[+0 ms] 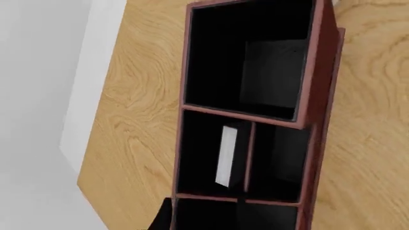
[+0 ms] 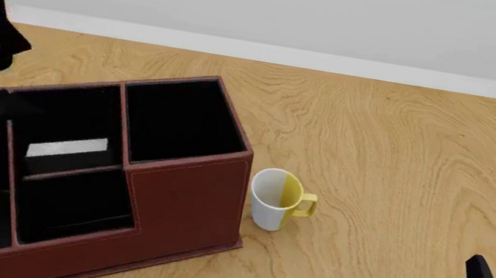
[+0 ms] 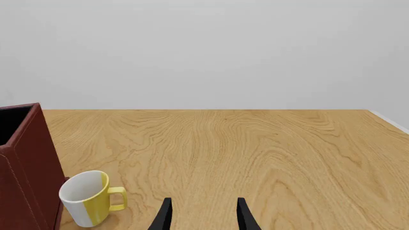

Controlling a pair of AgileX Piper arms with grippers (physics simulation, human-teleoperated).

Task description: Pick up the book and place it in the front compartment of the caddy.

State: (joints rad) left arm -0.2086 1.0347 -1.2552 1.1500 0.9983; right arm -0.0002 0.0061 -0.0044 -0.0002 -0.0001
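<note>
Left wrist view: book (image 1: 227,155) stands on edge inside a narrow caddy (image 1: 319,91) slot, apparently the front compartment (image 1: 211,153), so placement looks done; left gripper mostly cut off, state unreadable. Front view: left arm raised beside caddy, book free. Right wrist view: right gripper (image 3: 203,215) spread, empty, near mug (image 3: 89,197).

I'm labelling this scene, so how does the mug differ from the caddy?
The mug is small, round, white and yellow; the caddy is far bigger, boxy, red-brown with black lining. The mug shows nothing inside; the caddy holds a book in one slot. Both stand upright on the table.
</note>
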